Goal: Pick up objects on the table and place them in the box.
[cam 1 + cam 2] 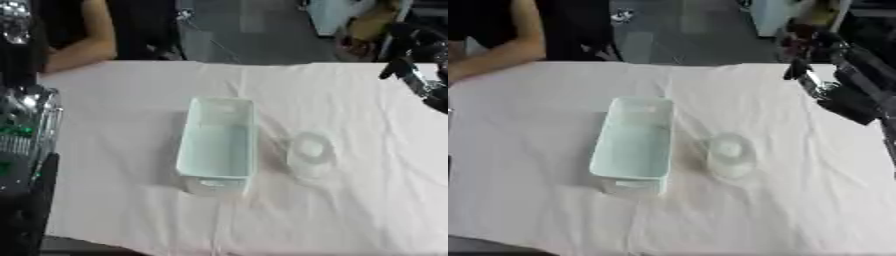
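A pale green rectangular box (633, 142) stands open-topped in the middle of the white cloth, its long side running away from me; I see nothing inside it. Just to its right lies a clear round object (730, 155), apart from the box. My right hand (826, 89) hangs above the far right part of the table, well back and right of the clear object; it is blurred and holds nothing that I can make out. My left arm (24, 130) shows at the left edge, with a black part of it (33, 205) low in the corner, away from the box.
The white cloth (553, 210) covers the whole table and is wrinkled around the box. The table's near edge (96, 244) runs across the lower left corner. Dark floor and furniture lie beyond the far edge.
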`<state>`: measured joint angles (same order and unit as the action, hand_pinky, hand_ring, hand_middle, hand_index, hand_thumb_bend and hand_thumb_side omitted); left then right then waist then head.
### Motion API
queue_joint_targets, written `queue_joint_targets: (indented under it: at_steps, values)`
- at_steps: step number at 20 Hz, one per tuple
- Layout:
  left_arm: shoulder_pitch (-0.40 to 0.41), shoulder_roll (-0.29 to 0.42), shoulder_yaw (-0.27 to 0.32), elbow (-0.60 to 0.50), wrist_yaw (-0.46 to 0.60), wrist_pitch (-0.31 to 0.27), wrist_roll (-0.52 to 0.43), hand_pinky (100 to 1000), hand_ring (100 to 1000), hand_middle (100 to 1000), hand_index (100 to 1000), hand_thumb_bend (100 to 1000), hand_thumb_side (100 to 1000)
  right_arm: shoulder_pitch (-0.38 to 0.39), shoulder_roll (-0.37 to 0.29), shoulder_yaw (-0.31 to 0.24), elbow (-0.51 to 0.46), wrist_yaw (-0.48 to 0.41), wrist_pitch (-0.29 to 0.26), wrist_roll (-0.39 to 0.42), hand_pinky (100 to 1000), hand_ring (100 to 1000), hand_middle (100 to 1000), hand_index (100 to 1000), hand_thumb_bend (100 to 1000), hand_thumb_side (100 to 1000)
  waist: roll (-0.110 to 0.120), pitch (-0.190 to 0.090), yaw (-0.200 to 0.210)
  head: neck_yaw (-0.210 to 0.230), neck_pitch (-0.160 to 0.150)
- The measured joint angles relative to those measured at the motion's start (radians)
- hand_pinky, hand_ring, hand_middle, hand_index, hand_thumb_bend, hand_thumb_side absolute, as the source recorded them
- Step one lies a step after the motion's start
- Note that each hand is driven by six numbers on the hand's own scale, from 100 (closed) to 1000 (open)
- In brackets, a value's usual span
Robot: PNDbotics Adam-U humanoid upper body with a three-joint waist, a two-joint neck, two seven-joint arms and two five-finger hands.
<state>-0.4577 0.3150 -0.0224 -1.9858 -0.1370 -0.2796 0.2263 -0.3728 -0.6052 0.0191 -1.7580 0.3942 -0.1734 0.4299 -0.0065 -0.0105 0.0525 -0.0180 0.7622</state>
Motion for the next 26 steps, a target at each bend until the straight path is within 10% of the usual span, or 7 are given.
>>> queue_joint_targets:
  at_steps: [26]
  values:
    - [0.0, 0.0, -0.003, 0.0, 0.006, 0.003, -0.009, 523, 593, 670, 773, 100, 778, -0.142, 0.061, 0.2, 0.342, 0.017, -0.166, 0.165, 1000, 1000, 1000, 631, 100, 1000, 0.0, 0.0, 0.019, -0.01, 0.0]
